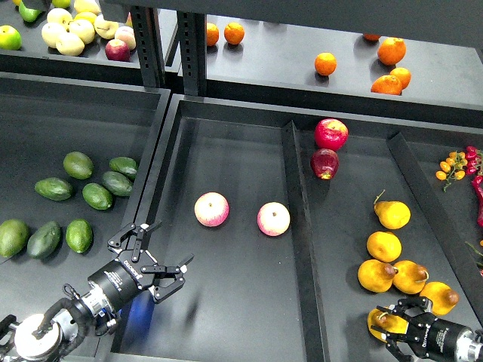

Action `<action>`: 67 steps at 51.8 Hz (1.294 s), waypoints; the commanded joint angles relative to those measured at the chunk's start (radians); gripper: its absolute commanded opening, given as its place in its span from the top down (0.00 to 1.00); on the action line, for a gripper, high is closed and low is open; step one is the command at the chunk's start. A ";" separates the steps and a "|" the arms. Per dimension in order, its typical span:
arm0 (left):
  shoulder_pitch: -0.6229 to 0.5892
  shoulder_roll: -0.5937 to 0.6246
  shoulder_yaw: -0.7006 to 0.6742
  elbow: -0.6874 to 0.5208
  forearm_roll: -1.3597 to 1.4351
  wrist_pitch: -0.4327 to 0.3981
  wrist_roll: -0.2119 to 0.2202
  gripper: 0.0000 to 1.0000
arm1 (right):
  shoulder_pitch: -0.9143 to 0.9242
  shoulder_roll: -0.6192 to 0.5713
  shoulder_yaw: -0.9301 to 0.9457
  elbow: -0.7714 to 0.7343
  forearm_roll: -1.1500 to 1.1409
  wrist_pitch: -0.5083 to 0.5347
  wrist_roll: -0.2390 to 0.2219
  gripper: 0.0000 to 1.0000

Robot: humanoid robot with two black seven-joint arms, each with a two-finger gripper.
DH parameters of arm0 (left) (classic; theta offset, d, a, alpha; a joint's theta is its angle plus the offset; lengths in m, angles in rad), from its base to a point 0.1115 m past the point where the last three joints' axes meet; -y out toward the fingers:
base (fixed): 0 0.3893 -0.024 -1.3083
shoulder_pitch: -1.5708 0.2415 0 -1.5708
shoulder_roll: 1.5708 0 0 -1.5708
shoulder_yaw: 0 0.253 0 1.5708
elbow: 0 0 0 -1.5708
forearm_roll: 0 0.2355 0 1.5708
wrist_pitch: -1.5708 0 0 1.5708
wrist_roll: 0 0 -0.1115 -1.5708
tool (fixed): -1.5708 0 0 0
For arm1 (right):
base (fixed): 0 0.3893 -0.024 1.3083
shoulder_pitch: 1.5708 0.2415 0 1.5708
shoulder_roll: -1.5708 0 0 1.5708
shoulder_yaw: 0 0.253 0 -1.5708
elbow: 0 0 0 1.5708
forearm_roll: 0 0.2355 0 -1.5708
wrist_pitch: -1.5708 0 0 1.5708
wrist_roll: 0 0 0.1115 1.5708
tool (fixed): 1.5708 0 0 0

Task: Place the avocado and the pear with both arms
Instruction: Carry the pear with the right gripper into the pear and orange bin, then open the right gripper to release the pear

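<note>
My right gripper [385, 330] is at the bottom right, shut on an orange-yellow pear [377, 324], low over the near end of the right bin. Several other pears [384, 246] lie just beyond it. My left gripper [173, 241] is open and empty over the near left of the middle bin. A bright green avocado [79, 235] lies in the left bin with several darker avocados [96, 196], to the left of the left gripper and across the bin wall.
Two pink-yellow apples [212, 209] lie mid-bin ahead of the left gripper. Two red apples [330, 133] sit at the far end of the right bin. A divider [300, 226] separates the middle and right bins. Oranges [392, 51] and pale fruit [69, 34] sit on the back shelf.
</note>
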 commanded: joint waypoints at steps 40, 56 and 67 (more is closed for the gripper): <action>0.000 0.000 0.011 0.003 0.000 0.000 0.000 0.01 | -0.001 0.011 -0.005 -0.010 0.000 0.000 0.000 0.31; 0.000 0.000 0.014 0.003 0.000 0.000 0.000 0.01 | 0.007 -0.012 0.004 0.048 0.014 -0.016 0.000 0.01; 0.002 0.000 0.014 0.006 0.000 0.000 0.000 0.01 | 0.016 -0.095 0.004 0.161 0.064 -0.069 0.000 0.01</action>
